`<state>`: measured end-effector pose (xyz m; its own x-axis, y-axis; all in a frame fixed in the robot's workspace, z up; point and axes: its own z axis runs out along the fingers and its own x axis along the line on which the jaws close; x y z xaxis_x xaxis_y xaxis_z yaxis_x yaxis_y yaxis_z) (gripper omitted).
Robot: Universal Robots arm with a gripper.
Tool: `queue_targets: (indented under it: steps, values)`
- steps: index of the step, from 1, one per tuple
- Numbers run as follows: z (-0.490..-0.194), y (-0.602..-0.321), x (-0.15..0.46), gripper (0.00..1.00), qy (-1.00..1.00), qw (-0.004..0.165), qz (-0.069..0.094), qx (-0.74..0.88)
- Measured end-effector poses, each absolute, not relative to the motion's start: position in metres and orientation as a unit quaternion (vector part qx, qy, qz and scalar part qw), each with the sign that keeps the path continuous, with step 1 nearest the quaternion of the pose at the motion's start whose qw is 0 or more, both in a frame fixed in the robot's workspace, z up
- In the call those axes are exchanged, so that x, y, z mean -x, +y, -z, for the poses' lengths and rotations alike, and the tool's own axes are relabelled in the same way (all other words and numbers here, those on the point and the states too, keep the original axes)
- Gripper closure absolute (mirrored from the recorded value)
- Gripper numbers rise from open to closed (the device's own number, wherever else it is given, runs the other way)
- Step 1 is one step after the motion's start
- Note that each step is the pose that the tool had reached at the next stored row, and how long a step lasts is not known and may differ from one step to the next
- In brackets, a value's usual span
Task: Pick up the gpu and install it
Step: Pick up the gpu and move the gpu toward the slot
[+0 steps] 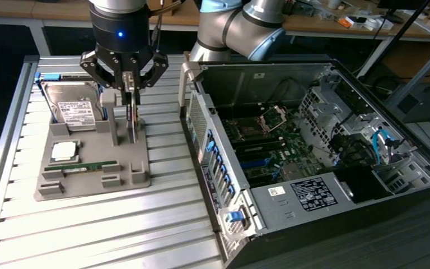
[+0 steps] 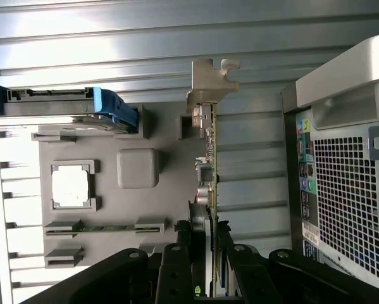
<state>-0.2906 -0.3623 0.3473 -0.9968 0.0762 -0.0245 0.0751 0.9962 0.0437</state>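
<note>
The gpu (image 1: 132, 122) stands on edge at the right side of the grey holder (image 1: 129, 175), a thin dark card. In the wrist view the gpu (image 2: 210, 158) runs away from the camera and ends in its silver bracket (image 2: 209, 81). My gripper (image 1: 130, 84) hangs straight above the card, its black fingers (image 1: 146, 70) reaching down on both sides of the top edge. In the wrist view my gripper (image 2: 205, 266) is shut on the card's near end. Whether the card's lower edge has left the holder I cannot tell.
The holder also carries a silver hard drive (image 1: 74, 107), a processor chip (image 1: 64, 149) and a green memory stick (image 1: 80, 166). An open computer case (image 1: 200, 120) lies at the exterior view's right, its motherboard (image 1: 275, 151) exposed. Everything rests on a slatted metal table (image 1: 88, 235).
</note>
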Motion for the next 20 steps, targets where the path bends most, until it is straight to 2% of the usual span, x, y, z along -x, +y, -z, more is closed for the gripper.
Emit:
queue_targets:
  steps: [20]
  values:
    - [-0.3550,-0.3623,0.2906,0.73,0.999,0.013,-0.022,-0.038]
